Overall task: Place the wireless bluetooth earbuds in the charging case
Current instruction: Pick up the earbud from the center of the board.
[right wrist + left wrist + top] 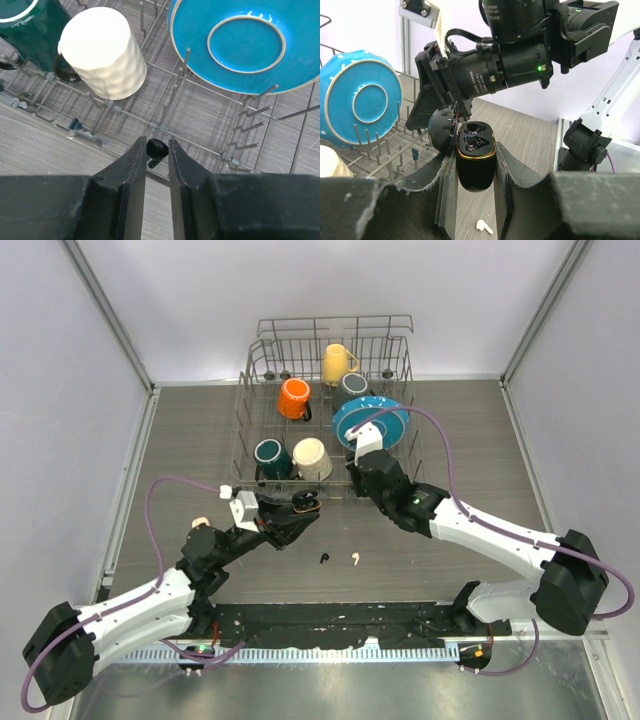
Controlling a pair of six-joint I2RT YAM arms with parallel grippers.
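Note:
My left gripper (300,508) is shut on the black charging case (306,502) and holds it above the table. In the left wrist view the case (476,165) stands between the fingers, its lid (441,134) open to the left and a gold rim around its sockets. My right gripper (350,478) is close to the right of the case, at the rack's front edge. In the right wrist view it (157,145) is shut on a black earbud (156,149) at its fingertips. A second black earbud (323,558) and a white earbud (355,560) lie on the table; the white one also shows in the left wrist view (484,226).
A wire dish rack (250,370) stands behind the grippers, holding an orange mug (294,397), a yellow mug (336,362), a green mug (270,455), a cream mug (311,457) and a blue plate (372,420). A black mat (330,625) runs along the near edge.

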